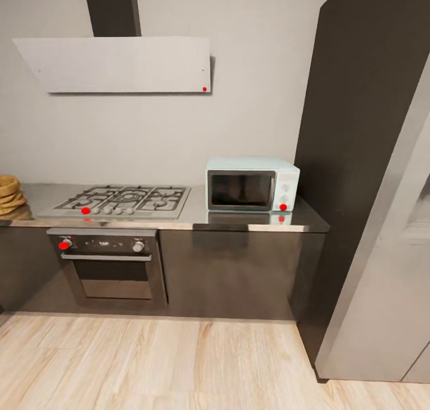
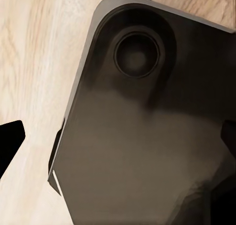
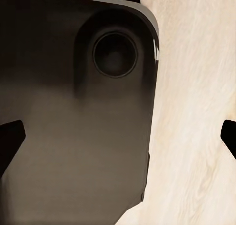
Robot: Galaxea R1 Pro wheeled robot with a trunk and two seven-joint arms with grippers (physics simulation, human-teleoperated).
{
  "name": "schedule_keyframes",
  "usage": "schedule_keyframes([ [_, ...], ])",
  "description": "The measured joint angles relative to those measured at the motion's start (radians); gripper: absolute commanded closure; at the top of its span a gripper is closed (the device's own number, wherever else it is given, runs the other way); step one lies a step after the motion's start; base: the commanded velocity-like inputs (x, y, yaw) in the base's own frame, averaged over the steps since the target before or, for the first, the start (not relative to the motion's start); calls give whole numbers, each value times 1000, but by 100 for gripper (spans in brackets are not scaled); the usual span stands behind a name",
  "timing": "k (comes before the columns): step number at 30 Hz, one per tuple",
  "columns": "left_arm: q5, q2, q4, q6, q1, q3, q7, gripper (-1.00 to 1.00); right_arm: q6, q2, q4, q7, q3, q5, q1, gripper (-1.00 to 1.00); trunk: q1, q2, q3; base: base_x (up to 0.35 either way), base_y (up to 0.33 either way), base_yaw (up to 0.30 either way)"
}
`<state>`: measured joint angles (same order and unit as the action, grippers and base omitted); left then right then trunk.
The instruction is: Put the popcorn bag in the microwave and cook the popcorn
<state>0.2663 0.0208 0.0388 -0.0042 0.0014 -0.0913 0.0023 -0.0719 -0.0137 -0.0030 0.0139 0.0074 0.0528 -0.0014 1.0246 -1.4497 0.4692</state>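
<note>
The pale mint-blue microwave (image 1: 251, 184) stands at the right end of the grey metal countertop (image 1: 197, 219), its dark glass door closed and a red dot by its knobs. At the far left of the countertop sits a tan-brown sack with rolled folds, the popcorn bag (image 1: 9, 194), partly cut off by the picture's edge. No popcorn can be seen. My left gripper (image 2: 118, 139) is open, with black fingertips (image 2: 11, 141) wide apart over the robot's dark base and the wood floor. My right gripper (image 3: 118, 136) is open too, with nothing between its fingers (image 3: 10, 139).
A silver gas hob (image 1: 122, 200) lies between bag and microwave, above a dark oven (image 1: 110, 265) with a bar handle. A grey hood (image 1: 119, 64) hangs on the wall. A tall dark cabinet (image 1: 358, 129) and a grey panel (image 1: 388, 279) stand right. Light wood floor (image 1: 179, 362) lies in front.
</note>
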Motion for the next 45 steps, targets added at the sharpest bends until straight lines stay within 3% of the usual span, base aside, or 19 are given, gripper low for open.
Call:
schedule_keyframes([
  [13,-2,-1,0,1,0,2,-1,-100,-2,1,-3,0,-2,2,0,-100,0,0,0,278,47,0],
  [15,-2,-1,0,0,0,2,-1,-100,3,1,-49,-5,-2,3,0,-100,0,0,0,29,8,0],
  [18,-1,-1,0,0,0,2,-1,-100,71,0,-288,-11,-2,10,-1,-100,0,0,0,8,2,0],
  [20,-1,-1,0,0,0,2,-1,-100,239,0,-546,-14,-6,13,-2,-100,0,0,0,2,1,0],
  [23,-1,-1,0,0,0,1,0,-100,555,-1,-959,-17,-15,8,-8,-100,0,0,0,0,0,0],
  [24,-1,-1,0,0,0,1,0,-100,645,-1,-1100,-17,-18,8,-33,-100,0,0,0,0,0,0],
  [27,-1,-1,0,0,0,1,0,-100,846,0,-1294,-16,-33,6,-176,-100,0,0,0,0,0,0],
  [28,-1,-1,0,0,0,1,0,-100,918,1,-1320,-16,-38,5,-254,-100,0,0,0,0,0,0],
  [29,-1,-1,0,0,0,1,0,-100,971,3,-1333,-15,-41,2,-374,-100,0,0,0,0,0,0],
  [34,0,-1,0,0,0,1,0,-100,1060,4,-1345,-14,-47,1,-695,-100,0,0,0,0,0,0],
  [36,1,-1,0,0,0,1,0,-100,1095,3,-1346,-14,-73,2,-822,-100,0,0,0,0,0,0],
  [37,0,-1,0,0,0,1,0,-100,1099,6,-1353,-12,-92,4,-888,-100,0,0,0,0,0,0],
  [39,-1,-1,0,0,0,1,-1,-100,1078,13,-1358,-9,-96,4,-913,-100,0,0,0,0,0,0],
  [42,0,-2,1,-1,0,0,0,-100,792,11,-1206,-11,-98,10,-925,-100,0,0,0,0,0,0],
  [45,1,-2,1,-1,0,-1,0,-100,666,8,-1074,-12,-98,14,-926,-100,0,0,0,0,0,0],
])
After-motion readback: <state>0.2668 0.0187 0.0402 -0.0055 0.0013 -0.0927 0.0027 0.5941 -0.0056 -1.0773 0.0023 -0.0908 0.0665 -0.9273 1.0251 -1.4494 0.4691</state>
